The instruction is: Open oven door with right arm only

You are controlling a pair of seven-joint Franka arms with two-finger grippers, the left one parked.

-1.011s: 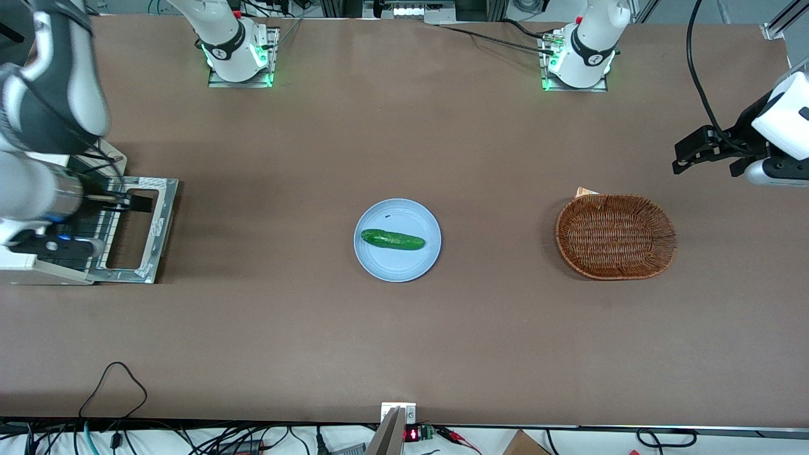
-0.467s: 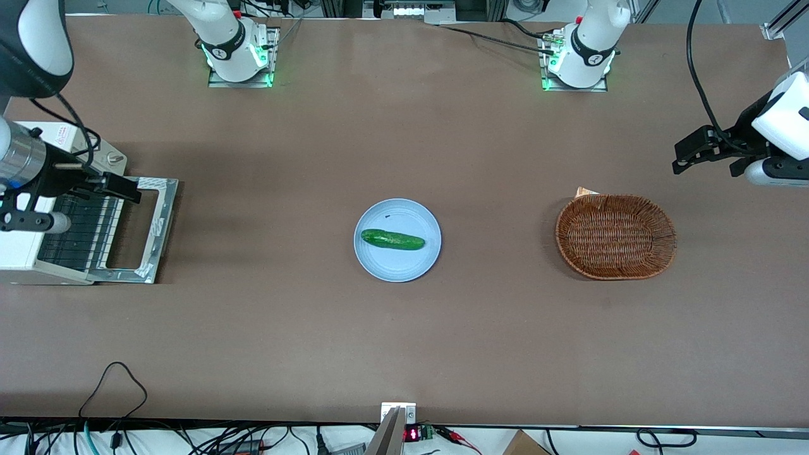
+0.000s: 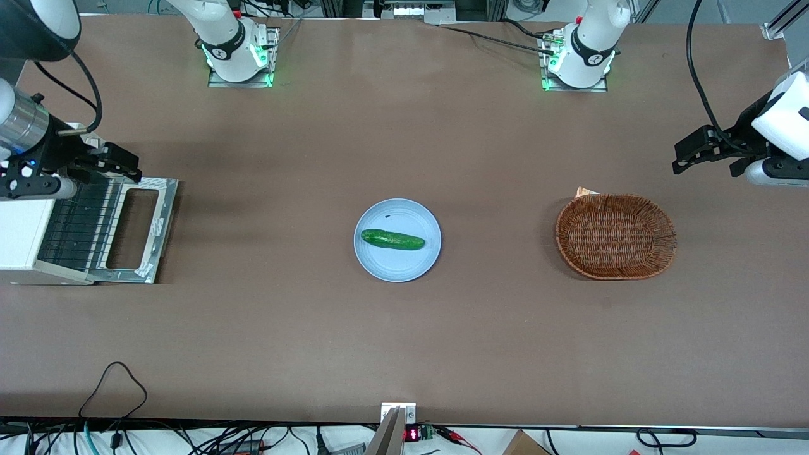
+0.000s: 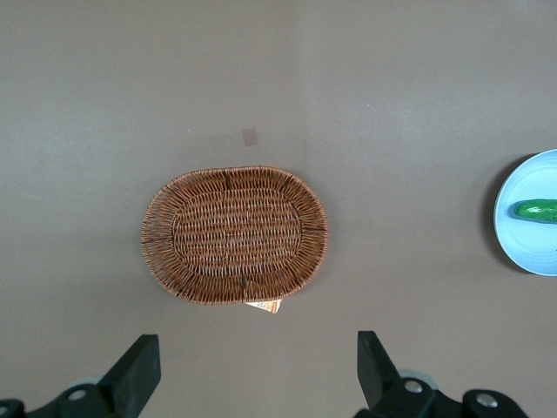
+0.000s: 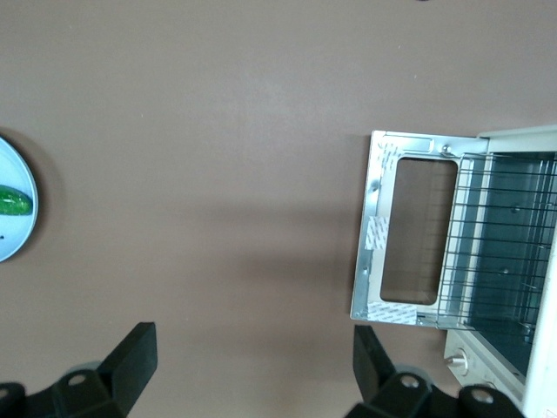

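The oven (image 3: 28, 237) sits at the working arm's end of the brown desk (image 3: 404, 341), a cream-white box cut off by the edge of the front view. Its oven door (image 3: 136, 229) is swung fully down and lies flat on the desk in front of the cavity, silver frame up, with the brown surface showing through the glass window. The wire rack (image 3: 79, 224) inside is in plain sight, and in the right wrist view the open cavity and rack (image 5: 505, 261) show next to the lowered door (image 5: 409, 231), with one small knob (image 5: 459, 366) at the oven's corner.

The right arm (image 3: 25, 136) hangs above the oven's edge that lies farther from the front camera. Its end effector (image 3: 120, 165) is raised above the corner of the door near the hinge, touching neither the door nor the handle. In the right wrist view the two black fingers (image 5: 130, 366) stand wide apart with nothing between them, only bare desk below.

Out toward the middle of the desk a light blue plate (image 3: 397, 265) carries a cucumber (image 3: 392, 239) lying lengthwise across it. Well apart from that, toward the parked arm's end, rests an oval wicker basket (image 3: 615, 236) with a small tan tag (image 3: 586, 191) poking out at its rim. A loop of black cable (image 3: 114, 379) lies on the desk near the front edge.
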